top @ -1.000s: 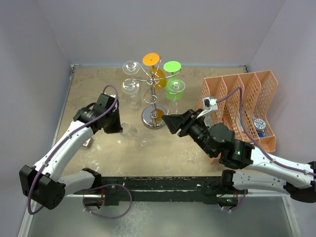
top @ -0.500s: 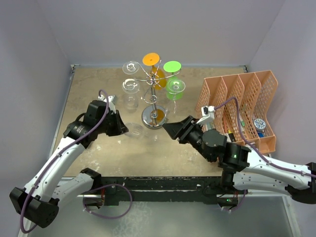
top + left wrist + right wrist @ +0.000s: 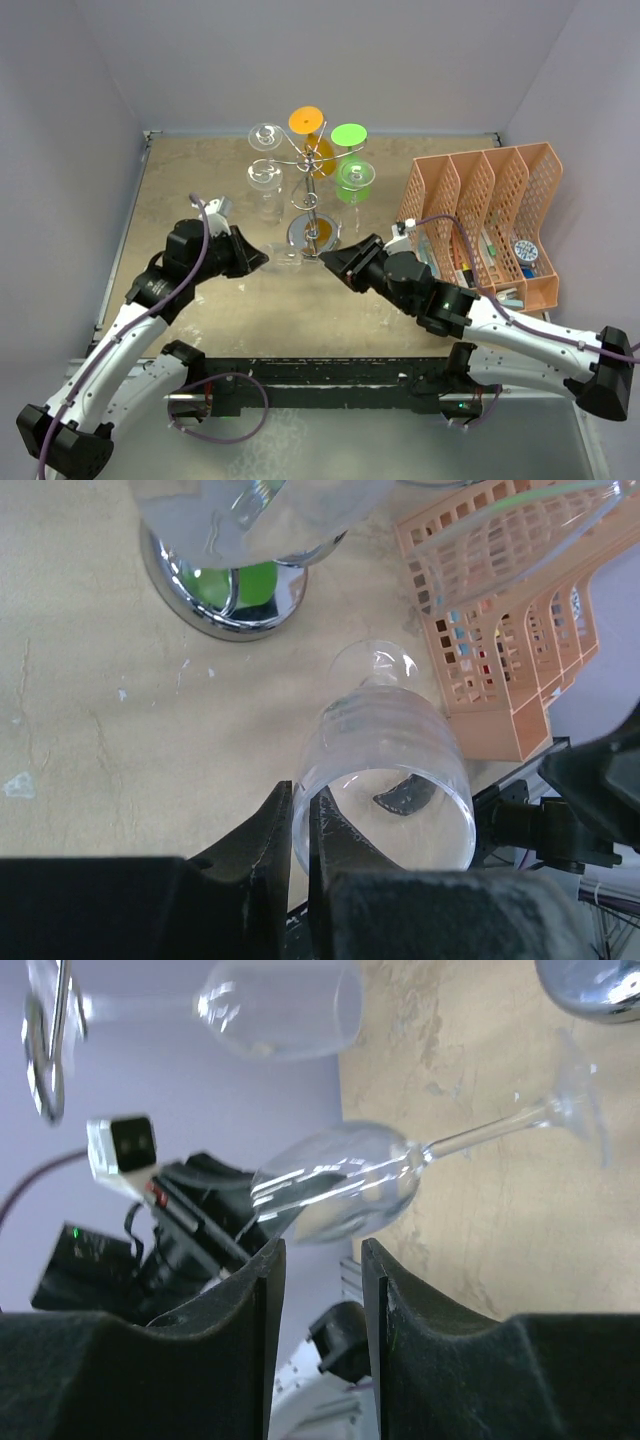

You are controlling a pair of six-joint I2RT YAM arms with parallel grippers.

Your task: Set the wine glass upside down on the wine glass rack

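Over beige tabletop (image 3: 190,180), the left gripper (image 3: 300,802) is clamping the clear wine glass (image 3: 385,765) by its rim, sideways before the shiny silver wire rack (image 3: 312,232); the right gripper (image 3: 315,1260) is hovering parted near its foot

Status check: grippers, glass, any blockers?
Left gripper shut on wine glass rim; right gripper open, facing its foot. Glass sideways, not on wine glass rack. Other glasses occupy rack arms.

Over on the right, an orange lattice organiser (image 3: 437,180) stands on the beige table (image 3: 190,180), small items in its slots. Far centre, a green glass (image 3: 354,182) hangs inverted.
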